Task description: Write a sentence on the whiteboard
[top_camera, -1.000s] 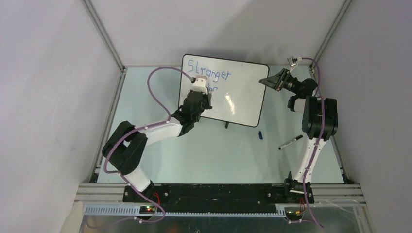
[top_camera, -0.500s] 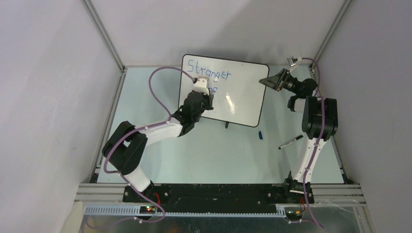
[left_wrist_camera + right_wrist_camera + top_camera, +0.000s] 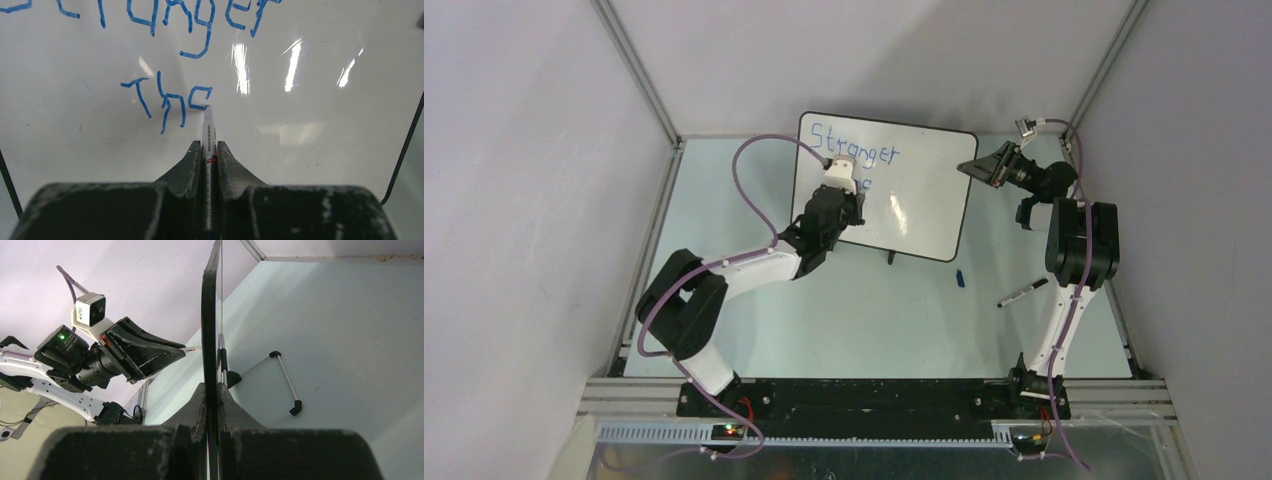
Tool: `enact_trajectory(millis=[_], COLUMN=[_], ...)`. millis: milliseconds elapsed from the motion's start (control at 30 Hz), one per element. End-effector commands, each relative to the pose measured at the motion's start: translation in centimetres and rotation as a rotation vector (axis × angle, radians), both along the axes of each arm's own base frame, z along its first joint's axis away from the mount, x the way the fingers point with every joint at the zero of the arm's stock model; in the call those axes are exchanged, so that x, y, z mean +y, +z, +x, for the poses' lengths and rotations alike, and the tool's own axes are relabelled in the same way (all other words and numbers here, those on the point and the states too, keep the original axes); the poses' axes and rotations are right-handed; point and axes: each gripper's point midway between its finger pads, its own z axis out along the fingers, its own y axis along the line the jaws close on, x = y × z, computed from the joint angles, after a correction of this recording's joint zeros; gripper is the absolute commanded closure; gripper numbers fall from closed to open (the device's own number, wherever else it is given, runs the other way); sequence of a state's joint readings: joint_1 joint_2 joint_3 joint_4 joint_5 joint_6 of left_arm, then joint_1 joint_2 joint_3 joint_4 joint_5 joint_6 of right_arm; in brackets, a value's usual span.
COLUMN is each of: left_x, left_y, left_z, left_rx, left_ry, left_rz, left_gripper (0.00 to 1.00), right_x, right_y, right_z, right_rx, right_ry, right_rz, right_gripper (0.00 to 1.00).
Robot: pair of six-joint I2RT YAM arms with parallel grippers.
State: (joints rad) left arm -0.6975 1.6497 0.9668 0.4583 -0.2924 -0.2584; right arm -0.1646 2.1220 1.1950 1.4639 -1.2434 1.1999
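Pinching a slim marker (image 3: 207, 122) between tightly closed jaws, our left gripper (image 3: 208, 147) presses the nib against the whiteboard (image 3: 310, 115) straight ahead of it. The pen runs along the gripper's centreline and pokes out past the fingertips, a hold that appears chosen so the wrist can steer each stroke. Just at the tip sits the sentence (image 3: 165, 102) in blue, its second line reading "Th" plus a half-formed curved letter that the nib touches at its lower end. Above that, further up the board from the gripper, we read the lower halves of the word "Stranger" (image 3: 854, 148). We judge the writing to be mid-word, with more letters to come.

Across the board, our right gripper (image 3: 212, 390) is clamped on the whiteboard's thin black edge, which rises from between its jaws. That grip seems meant to brace the upright board so that the pen's pressure does not push it back. To the right of that gripper, a wire foot (image 3: 285, 380) rests on the table (image 3: 874, 310). Well behind the right gripper, toward its arm's base, a spare black pen (image 3: 1022, 292) and a small blue cap (image 3: 960, 278) lie loose.
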Motion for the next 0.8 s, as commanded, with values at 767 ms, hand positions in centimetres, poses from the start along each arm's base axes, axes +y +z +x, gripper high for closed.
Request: enact_trajectory(millis=[767], left_x=[-0.60], left_y=[2.32], left_z=[1.84], left_rx=[-0.050], left_ry=[0.031], left_rz=[0.014], left_gripper=[1.00], right_x=[0.40], right_y=[3.97], right_z=[-1.29], right_rx=[-0.076], right_ry=[0.017], right_rz=[0.001], right_gripper=[1.00])
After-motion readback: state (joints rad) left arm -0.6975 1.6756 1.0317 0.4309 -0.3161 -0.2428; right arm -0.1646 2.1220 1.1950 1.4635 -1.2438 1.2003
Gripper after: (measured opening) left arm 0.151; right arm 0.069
